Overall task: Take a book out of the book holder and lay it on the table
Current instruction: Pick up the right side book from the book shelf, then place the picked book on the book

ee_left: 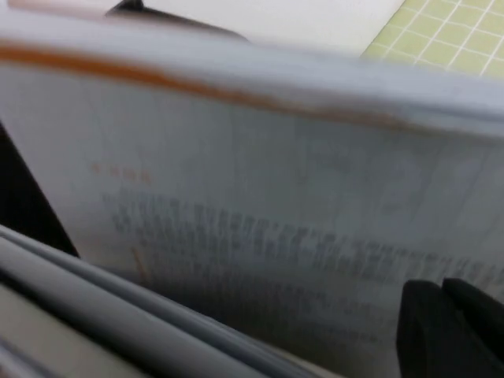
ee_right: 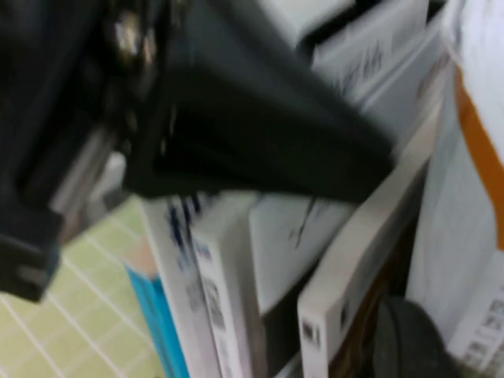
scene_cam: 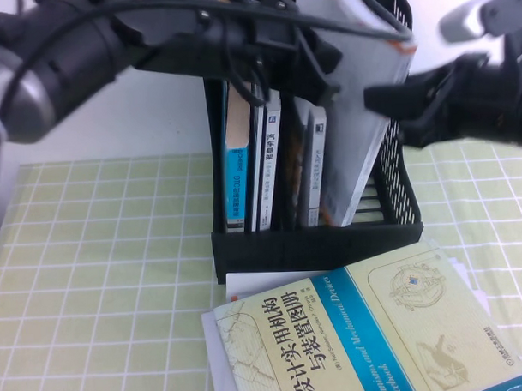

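The black book holder (scene_cam: pixel 314 245) stands mid-table with several books upright in its slots. A grey-white book (scene_cam: pixel 362 149) with an orange stripe leans out of it, tilted up and to the right. My left gripper (scene_cam: pixel 325 77) reaches over the holder's top. In the left wrist view its dark fingers (ee_left: pixel 449 331) lie close together against that book's cover (ee_left: pixel 260 181). My right gripper (scene_cam: pixel 384 97) comes in from the right and clamps the book's raised edge. The right wrist view shows one finger (ee_right: pixel 409 339) beside the book (ee_right: pixel 472 236).
A cream and blue book (scene_cam: pixel 377 337) lies flat on the green checked table (scene_cam: pixel 101 278) just in front of the holder, over white sheets (scene_cam: pixel 247 286). A blue-spined book (scene_cam: pixel 235 162) and white books (scene_cam: pixel 273 161) remain upright. The left arm (ee_right: pixel 252 134) crosses above them.
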